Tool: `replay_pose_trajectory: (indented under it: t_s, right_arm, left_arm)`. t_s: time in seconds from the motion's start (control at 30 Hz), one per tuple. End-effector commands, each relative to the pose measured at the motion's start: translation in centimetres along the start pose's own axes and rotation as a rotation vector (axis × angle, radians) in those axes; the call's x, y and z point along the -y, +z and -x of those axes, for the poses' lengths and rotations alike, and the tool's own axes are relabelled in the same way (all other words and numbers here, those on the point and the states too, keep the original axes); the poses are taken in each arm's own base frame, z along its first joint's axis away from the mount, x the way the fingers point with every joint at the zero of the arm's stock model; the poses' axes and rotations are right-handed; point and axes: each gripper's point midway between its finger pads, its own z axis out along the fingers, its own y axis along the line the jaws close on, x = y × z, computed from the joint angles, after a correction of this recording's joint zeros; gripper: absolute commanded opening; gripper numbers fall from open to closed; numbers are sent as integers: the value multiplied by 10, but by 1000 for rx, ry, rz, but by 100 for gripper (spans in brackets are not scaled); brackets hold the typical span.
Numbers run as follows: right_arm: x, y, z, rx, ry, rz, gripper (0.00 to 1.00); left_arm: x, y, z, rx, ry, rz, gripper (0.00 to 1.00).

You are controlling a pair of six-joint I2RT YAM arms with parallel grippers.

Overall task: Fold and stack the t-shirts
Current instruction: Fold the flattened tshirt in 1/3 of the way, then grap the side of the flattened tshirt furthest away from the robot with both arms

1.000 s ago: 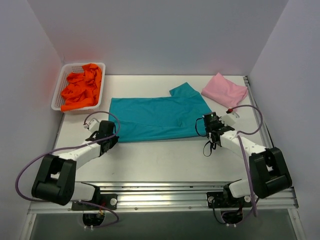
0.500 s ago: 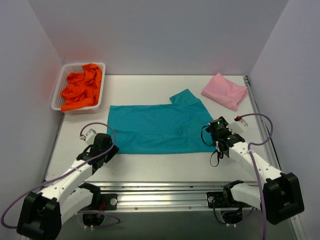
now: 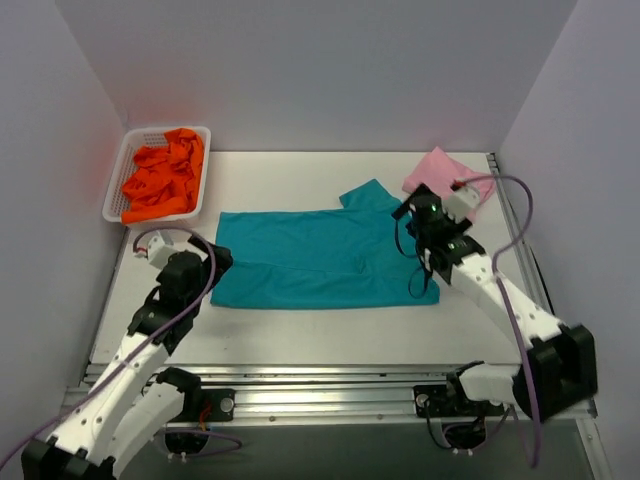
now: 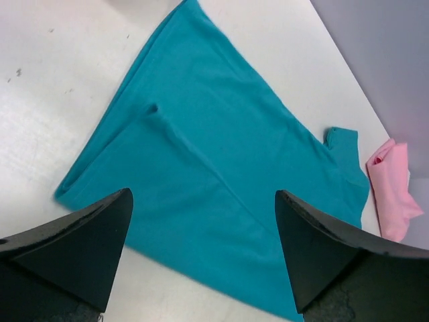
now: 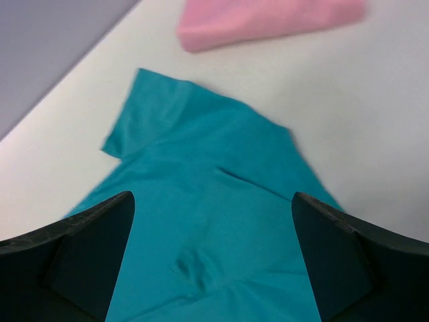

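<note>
A teal t-shirt point(image 3: 320, 258) lies flat, folded lengthwise, in the middle of the table, one sleeve pointing to the far side. My left gripper point(image 3: 212, 258) hovers open over its left end; in the left wrist view the open gripper point(image 4: 202, 194) has only the teal cloth point(image 4: 221, 154) below it. My right gripper point(image 3: 412, 214) hangs open above the shirt's right end, and in the right wrist view the gripper point(image 5: 212, 196) holds nothing over the teal shirt point(image 5: 201, 154). A folded pink t-shirt point(image 3: 460, 185) lies at the far right, partly behind the right arm. Orange t-shirts point(image 3: 160, 178) fill the basket.
The white lattice basket point(image 3: 112, 195) stands at the far left corner. Grey walls close in the table on three sides. A metal rail point(image 3: 320, 385) runs along the near edge by the arm bases. The pink shirt point(image 5: 268, 20) lies just beyond the teal sleeve.
Both grippers have opened and let go of the teal shirt's near edge after dragging it nearer. Both arms have lifted; the right has swung toward the far side.
</note>
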Motion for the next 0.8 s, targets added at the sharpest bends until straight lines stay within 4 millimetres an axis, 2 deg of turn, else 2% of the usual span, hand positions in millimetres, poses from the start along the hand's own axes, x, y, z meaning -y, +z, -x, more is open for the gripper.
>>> replay_pose_trajectory:
  t_s: [0.0,0.03,0.07,0.1,0.13,0.17,0.2,0.23,0.27,0.3,0.33,0.37,0.4,0.43,0.47,0.5,0.53,0.57,0.63,0.77]
  right_arm:
    - [-77,39,4,-49,-110,150,100]
    - [-98,46,6,-38,-161,217,99]
    - [-114,63,-1,-54,-191,242,99]
    - [-125,72,0,-61,-201,271,98]
    - [-132,84,-3,-71,-239,280,97]
    - [-151,109,-4,-84,-258,276,96]
    - [-154,124,-2,-98,-271,257,95]
    - [-153,136,-11,-137,-307,229,95]
    - [-167,159,-13,-138,-338,230,95]
    - [-171,169,-13,-141,-350,223,94]
    - [-164,180,-17,-155,-370,186,94]
    - [-158,200,-33,-182,-395,164,94]
    - [-171,206,-21,-157,-377,181,94]
    - [-168,216,-21,-165,-373,171,94]
    - [-161,231,-35,-190,-385,150,94]
    - [-171,236,-23,-165,-370,162,94]
    - [-165,243,-22,-167,-373,137,94]
    - [-158,253,-32,-183,-379,116,94]
    - [-161,259,-30,-178,-372,119,94]
    - [-153,271,-45,-195,-374,107,94]
  left_arm:
    - [43,43,36,136,57,-30,96]
    - [55,54,56,163,49,-39,97]
    - [47,82,48,113,97,2,97]
    - [70,94,49,70,84,-99,96]
    - [75,107,71,88,60,-113,94]
    - [68,128,61,36,67,-93,93]
    - [77,136,63,21,65,-131,93]
    - [81,143,75,38,57,-140,93]
    - [76,156,73,25,59,-131,92]
    - [80,160,73,11,64,-152,92]
    - [81,164,75,8,65,-156,92]
    - [83,172,78,10,67,-159,91]
    - [84,175,79,9,71,-167,91]
    - [87,177,78,2,75,-179,91]
    - [85,183,77,-1,77,-174,91]
    - [89,185,76,-4,81,-192,90]
    - [91,186,74,-16,83,-206,90]
    - [90,189,74,-19,82,-207,90]
    - [90,191,72,-27,79,-214,89]
    - [95,190,70,-30,65,-255,89]
